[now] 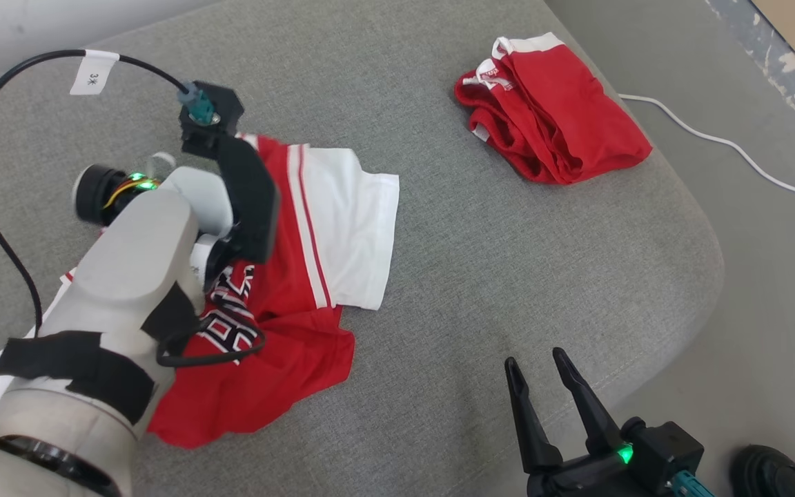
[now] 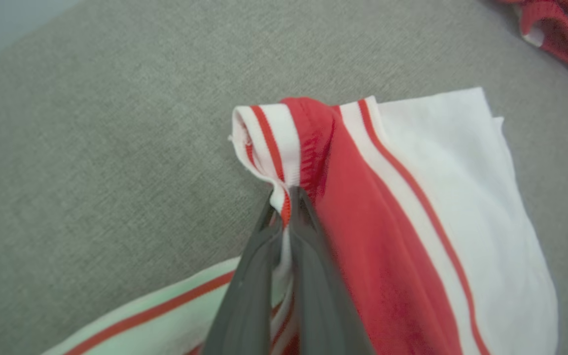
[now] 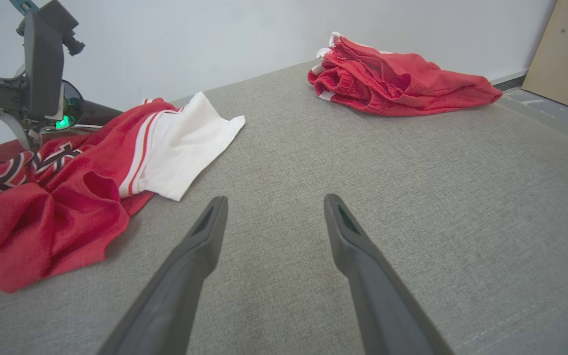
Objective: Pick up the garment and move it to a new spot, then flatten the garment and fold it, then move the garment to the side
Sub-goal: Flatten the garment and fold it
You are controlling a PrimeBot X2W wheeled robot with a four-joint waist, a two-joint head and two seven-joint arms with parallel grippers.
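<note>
Left gripper [image 2: 286, 195] of mine pinches crumpled red-and-white jersey garment [image 2: 412, 207] by its striped edge on grey upholstered cushion [image 1: 508, 262]; right gripper [image 1: 535, 359] gapes empty. Moving, flattening, folding all remain.

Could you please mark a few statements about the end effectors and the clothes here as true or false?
1. The left end effector is shut on the striped edge of the red and white garment. True.
2. The right end effector also grips that garment. False: it is open above the bare grey cushion, apart from the cloth.
3. A second red garment lies bunched, apart from the first. True.
4. The white cable lies across the cushion. False: it runs beyond the cushion's edge.
</note>
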